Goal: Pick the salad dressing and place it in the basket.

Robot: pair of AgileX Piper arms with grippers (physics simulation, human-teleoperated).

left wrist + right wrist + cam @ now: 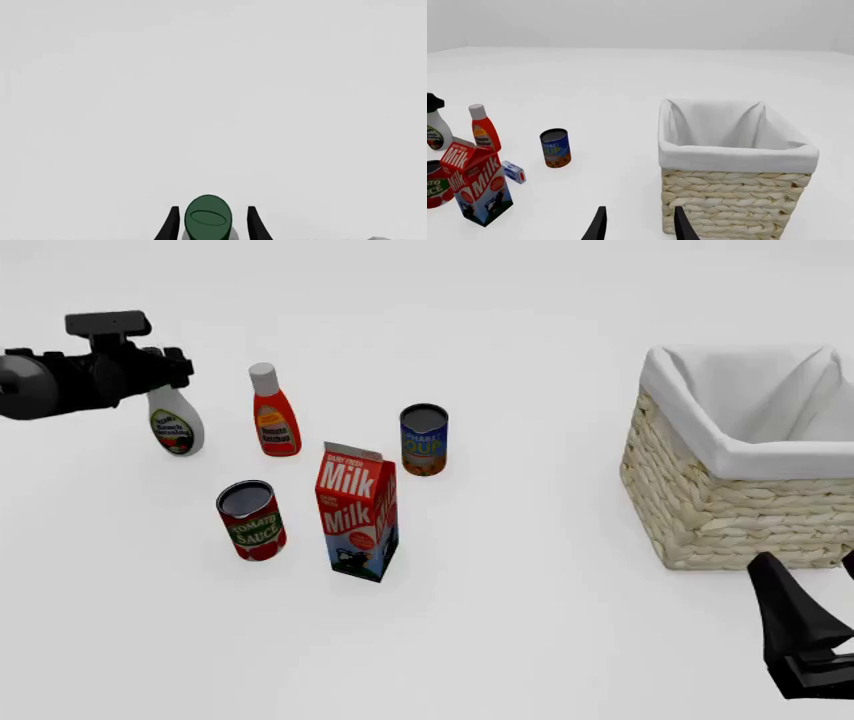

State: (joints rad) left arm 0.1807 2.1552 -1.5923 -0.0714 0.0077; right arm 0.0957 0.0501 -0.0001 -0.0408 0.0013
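Note:
The salad dressing [174,427], a white bottle with a green-and-red label, stands upright at the far left of the table. My left gripper [166,373] is at its neck. In the left wrist view the dark green cap [208,218] sits between the two black fingers [172,223], with a thin gap on each side, so the left gripper [210,210] is open around it. The basket [727,505], tan wicker with a white lining, stands at the right. My right gripper [805,565] hovers open just in front of the basket [727,210], holding nothing.
A red-orange bottle [274,412] with a white cap stands just right of the dressing. A blue can [424,440] and a milk carton [356,512] stand between the bottles and the basket, and a tomato sauce can in front of the bottles. A small blue-and-white box [514,171] lies by the carton.

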